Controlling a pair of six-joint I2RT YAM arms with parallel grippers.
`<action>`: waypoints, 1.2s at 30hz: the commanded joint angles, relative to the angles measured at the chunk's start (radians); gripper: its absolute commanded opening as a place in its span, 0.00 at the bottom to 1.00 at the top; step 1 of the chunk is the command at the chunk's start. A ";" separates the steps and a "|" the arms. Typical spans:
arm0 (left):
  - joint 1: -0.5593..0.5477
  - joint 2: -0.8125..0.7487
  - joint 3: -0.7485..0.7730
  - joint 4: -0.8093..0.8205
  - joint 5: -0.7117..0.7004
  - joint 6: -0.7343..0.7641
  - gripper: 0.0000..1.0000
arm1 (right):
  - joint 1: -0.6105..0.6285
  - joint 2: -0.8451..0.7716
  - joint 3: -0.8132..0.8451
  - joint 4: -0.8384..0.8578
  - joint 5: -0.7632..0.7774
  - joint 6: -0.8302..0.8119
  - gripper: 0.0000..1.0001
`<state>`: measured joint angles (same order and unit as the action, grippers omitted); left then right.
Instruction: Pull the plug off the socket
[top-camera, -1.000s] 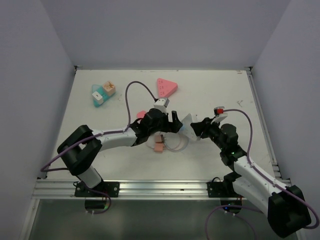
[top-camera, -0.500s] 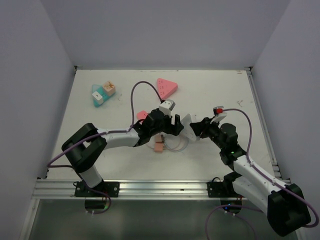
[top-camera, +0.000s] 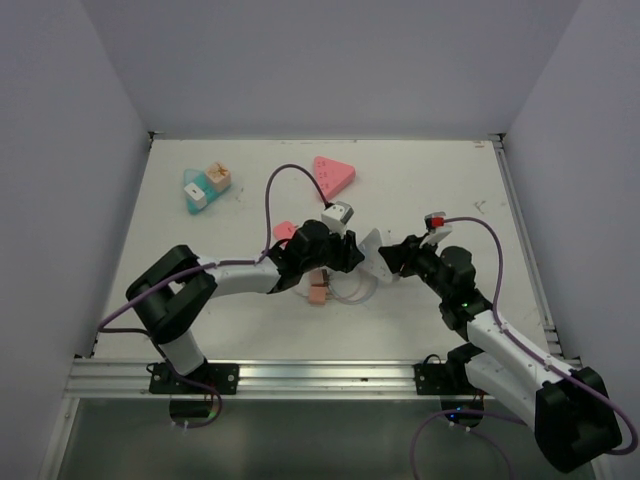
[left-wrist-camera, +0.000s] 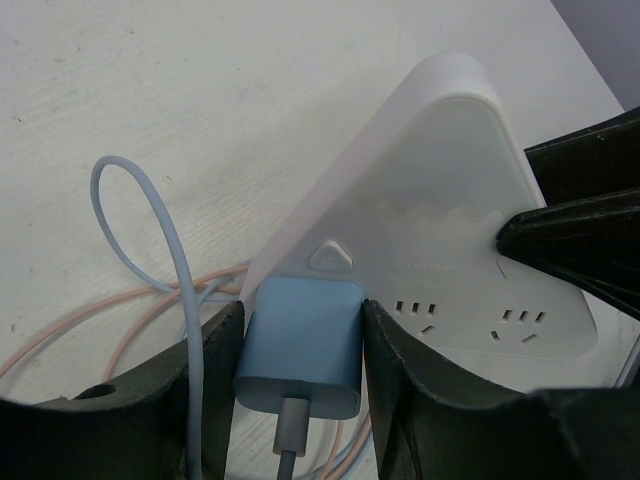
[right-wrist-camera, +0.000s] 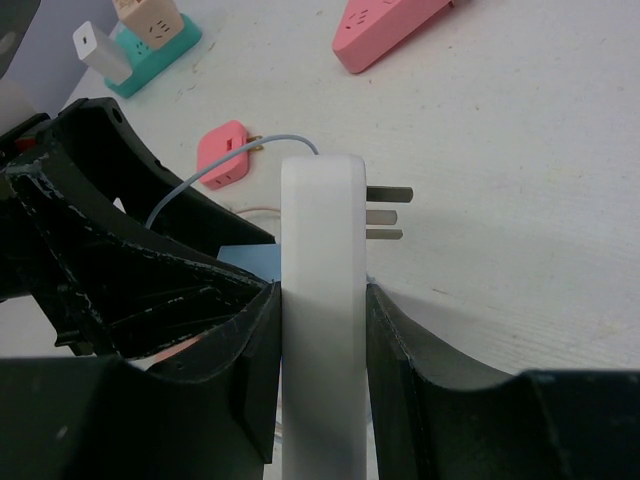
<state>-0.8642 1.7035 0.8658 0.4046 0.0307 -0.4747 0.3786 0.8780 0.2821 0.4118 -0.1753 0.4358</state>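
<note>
The white triangular socket (top-camera: 372, 247) is held off the table on edge, and my right gripper (right-wrist-camera: 321, 292) is shut on its thin body (right-wrist-camera: 322, 215) with both fingers pressed against it. Its own metal prongs (right-wrist-camera: 388, 213) stick out to the right. A light-blue plug (left-wrist-camera: 300, 345) sits in the socket's face (left-wrist-camera: 450, 200), its grey cable running down out of the left wrist view. My left gripper (left-wrist-camera: 302, 312) is shut on the plug, one black finger against each side. In the top view my left gripper (top-camera: 348, 252) meets the socket from the left and my right gripper (top-camera: 393, 258) from the right.
Loose blue and pink cable loops (left-wrist-camera: 150, 270) lie on the table under the plug. A small pink plug (right-wrist-camera: 222, 153) lies by the left arm, a pink adapter (top-camera: 318, 292) below it. A pink triangular socket (top-camera: 333, 173) and teal and orange blocks (top-camera: 205, 185) lie farther back.
My left gripper has moved right up to the socket and its jaws have come together round the blue plug. The right gripper has kept its hold on the socket.
</note>
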 joint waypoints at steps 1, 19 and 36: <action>-0.004 -0.022 0.004 0.023 0.009 0.010 0.26 | 0.002 -0.011 0.057 0.070 0.020 -0.019 0.00; 0.059 -0.317 -0.059 -0.239 0.037 -0.036 0.00 | 0.005 -0.002 0.063 -0.027 0.246 -0.054 0.00; 0.059 -0.358 0.004 -0.446 -0.051 -0.105 0.00 | 0.005 0.070 0.078 0.022 0.123 -0.046 0.00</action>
<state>-0.8253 1.3880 0.8536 0.0151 0.0200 -0.5663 0.4335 0.9123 0.3332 0.4335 -0.1917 0.4805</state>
